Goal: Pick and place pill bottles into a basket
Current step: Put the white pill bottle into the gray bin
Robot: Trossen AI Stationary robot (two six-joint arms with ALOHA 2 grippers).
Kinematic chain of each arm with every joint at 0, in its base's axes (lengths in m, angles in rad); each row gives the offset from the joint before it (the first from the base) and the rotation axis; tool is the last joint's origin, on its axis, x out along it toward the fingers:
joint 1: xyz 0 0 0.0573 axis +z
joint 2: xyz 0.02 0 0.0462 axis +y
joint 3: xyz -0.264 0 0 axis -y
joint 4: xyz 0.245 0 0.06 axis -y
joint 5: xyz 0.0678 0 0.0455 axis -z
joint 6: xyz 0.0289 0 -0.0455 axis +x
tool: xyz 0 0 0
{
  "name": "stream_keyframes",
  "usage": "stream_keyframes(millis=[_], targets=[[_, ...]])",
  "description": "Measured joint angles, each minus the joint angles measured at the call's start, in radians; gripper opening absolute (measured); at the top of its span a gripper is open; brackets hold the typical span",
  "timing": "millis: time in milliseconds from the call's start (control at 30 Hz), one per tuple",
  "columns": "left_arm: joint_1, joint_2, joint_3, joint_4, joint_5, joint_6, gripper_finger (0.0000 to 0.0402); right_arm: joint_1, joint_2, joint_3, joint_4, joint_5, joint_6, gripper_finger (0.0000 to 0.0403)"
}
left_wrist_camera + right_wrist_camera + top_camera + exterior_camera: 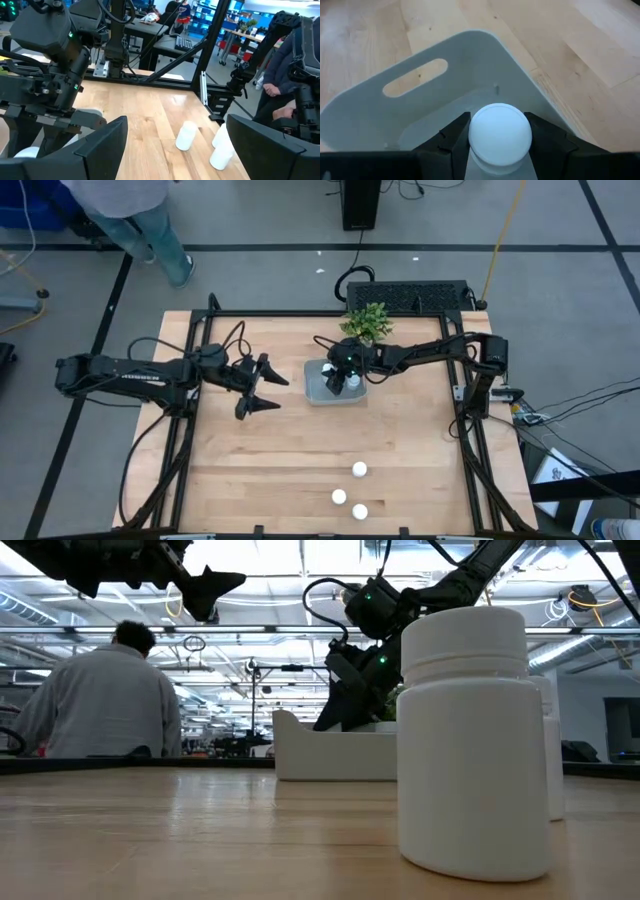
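Round-capped white pill bottle [500,132], apparently plain

Table [300,470]: light wood planks, smooth. Basket [485,55]: matt translucent plastic. Pill bottles [470,740]: smooth white plastic.

Left gripper [172,150] open, its two dark fingers [102,145] spread wide above the pale wooden table [150,112]. Between them, farther off, three small white cylindrical pill bottles [186,135], two close together, look tilted from here. The other dark arm [55,60], green light lit, reaches down nearby. Seated person [285,65] beyond the table's edge.
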Motion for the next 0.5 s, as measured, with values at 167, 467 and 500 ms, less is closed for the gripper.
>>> stream_keyframes(millis=[167,467,500], targets=[[0.0,0.0,0.0,0.0,0.0,0.0,0.0347,0.0,0.0,0.0,0.0,-0.002,-0.003,0.0165],[0.0,0.0,0.0,-0.007,0.0,0.002,0.0347,0.0,-0.003,0.0,0.017,-0.003,-0.021,0.0193],[0.0,0.0,0.0,-0.011,0.0,0.003,0.0347,0.0,-0.003,0.0,0.016,-0.003,-0.021,0.0194]])
